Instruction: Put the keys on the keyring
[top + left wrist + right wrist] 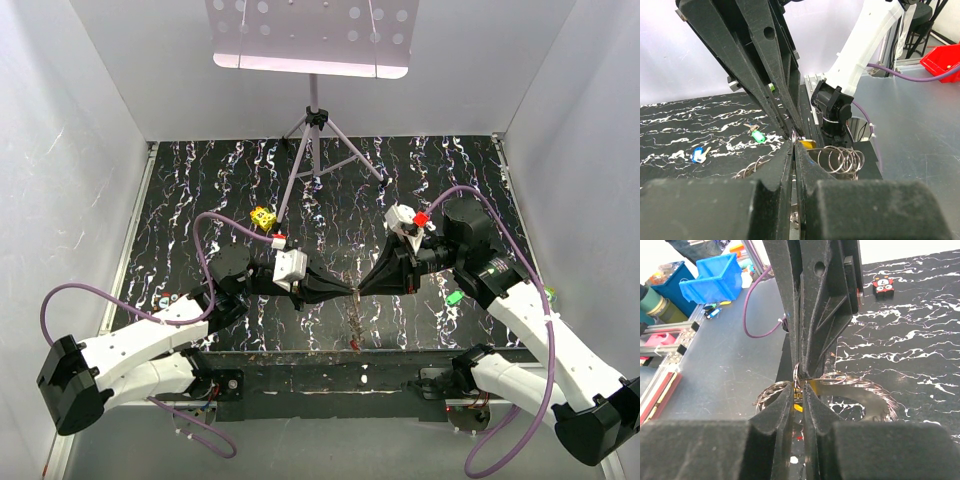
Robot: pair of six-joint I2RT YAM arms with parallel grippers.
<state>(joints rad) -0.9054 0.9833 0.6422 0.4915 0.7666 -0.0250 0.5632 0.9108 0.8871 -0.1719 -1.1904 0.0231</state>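
The two arms meet tip to tip over the near middle of the black marbled table. The left gripper has its fingers pressed tight together, and a thin loop of wire sits right at their tips; whether that loop is actually pinched I cannot tell. The right gripper is nearly closed, its fingers clamped on the head of the orange key, which shows as a yellow-orange sliver in the narrow gap between them. The keyring, a bunch of thin silvery wire loops, sits directly under and just beside the meeting fingertips, spreading out to either side of them. The green key lies flat on the table, well apart from the grippers and beside the right arm, and the blue key lies near it, nearer to the grippers. A yellow dotted cube rests on the table behind the left arm, near the foot of a tripod stand
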